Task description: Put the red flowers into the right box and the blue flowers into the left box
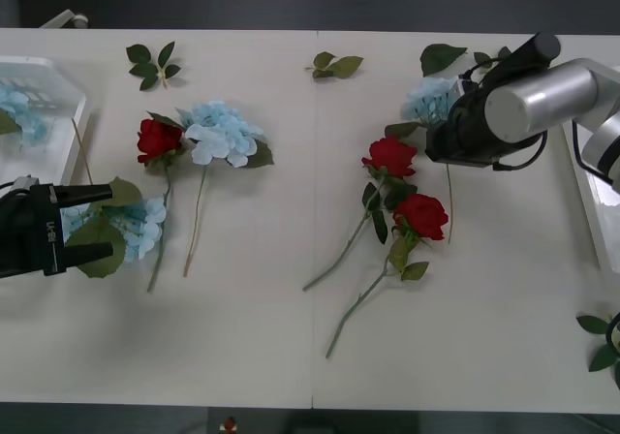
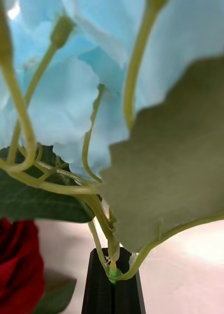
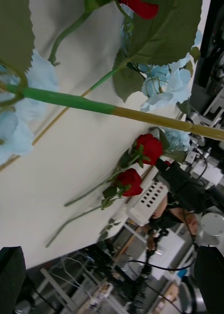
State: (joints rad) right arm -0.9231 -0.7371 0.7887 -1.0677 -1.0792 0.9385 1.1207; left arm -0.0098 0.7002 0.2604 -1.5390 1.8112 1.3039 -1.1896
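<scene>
Right gripper (image 2: 113,282) clenched on blue flower (image 1: 429,98) stem, far right. Left gripper (image 1: 82,223) jaws spread above blue flower (image 1: 131,223), near left box (image 1: 58,77). Clamp high on stem, lift clear before swinging.

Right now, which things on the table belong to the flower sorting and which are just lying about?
Job: red flowers, blue flowers, left box, right box, left claw open, right claw shut on a blue flower.
Lying about: leaf sprigs.
</scene>
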